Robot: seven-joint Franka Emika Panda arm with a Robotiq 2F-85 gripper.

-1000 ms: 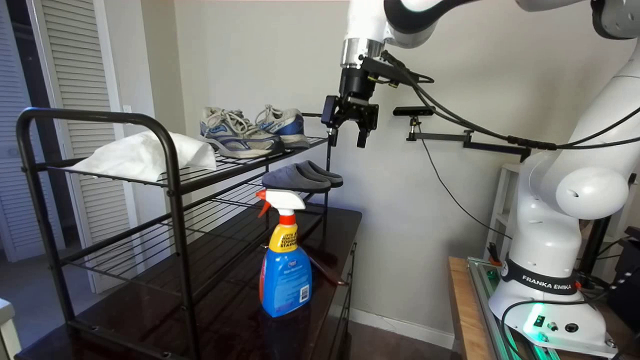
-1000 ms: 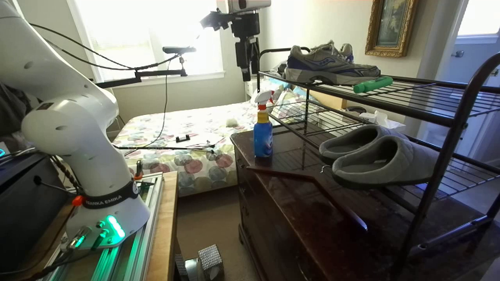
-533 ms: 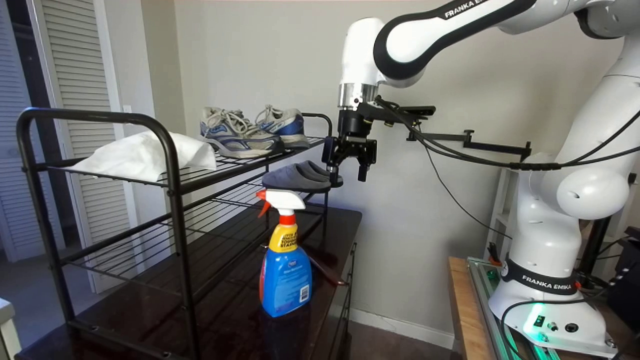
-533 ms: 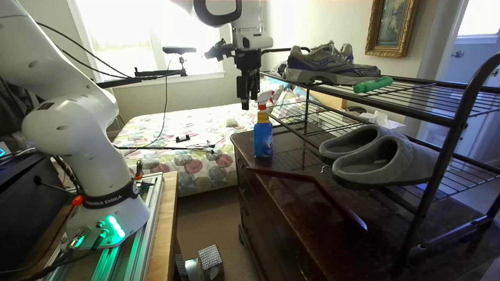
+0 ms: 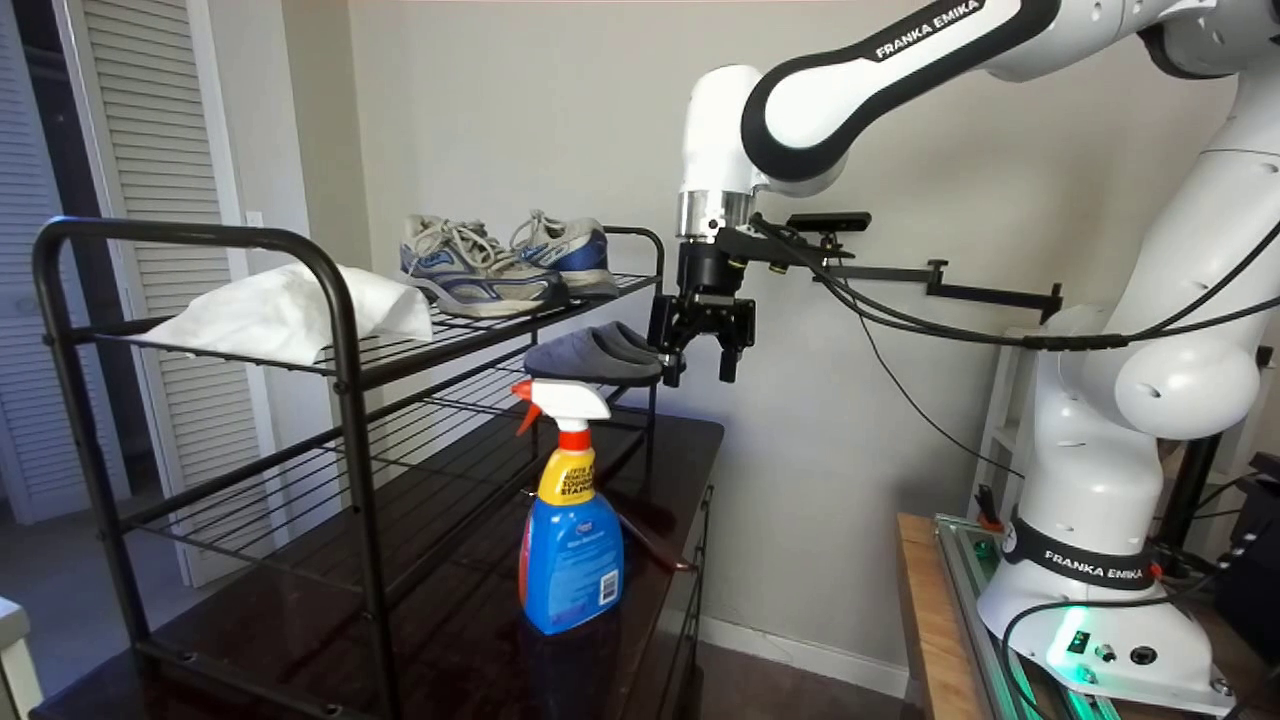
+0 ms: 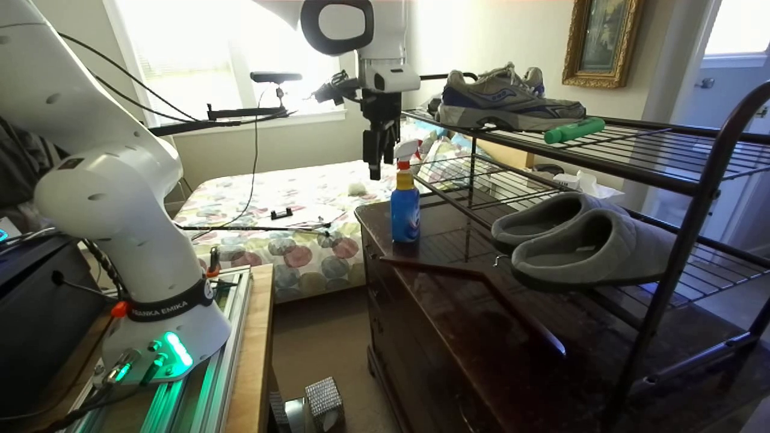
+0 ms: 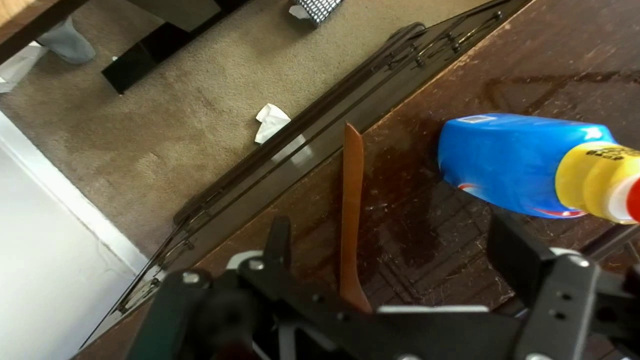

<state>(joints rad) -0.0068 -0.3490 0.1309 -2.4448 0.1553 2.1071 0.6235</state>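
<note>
My gripper (image 5: 701, 372) hangs fingers-down above the dark dresser top, its jaws wide apart with nothing between them. Under it, in the wrist view, lies a brown wooden hanger (image 7: 352, 190), one arm running between the two fingers and partly covered by the gripper body. The same hanger (image 6: 433, 266) shows its bent shape and small metal hook in an exterior view. A blue spray bottle (image 7: 505, 162) with a yellow neck stands upright close by, near the right finger in the wrist view. In both exterior views the bottle (image 5: 572, 560) has a white and red trigger head.
A black wire rack (image 5: 350, 400) on the dresser (image 6: 421, 313) carries sneakers (image 6: 505, 102), a green tube (image 6: 574, 130), grey slippers (image 6: 595, 252) and a white cloth (image 5: 300, 310). The robot's wooden table (image 6: 246, 337) stands across a floor gap, with a bed (image 6: 289, 186) beyond.
My gripper has come down from about the height of the rack's upper shelf toward the dresser, slowing in the last half second. It stays open; bottle, hanger and shoes have not moved.
</note>
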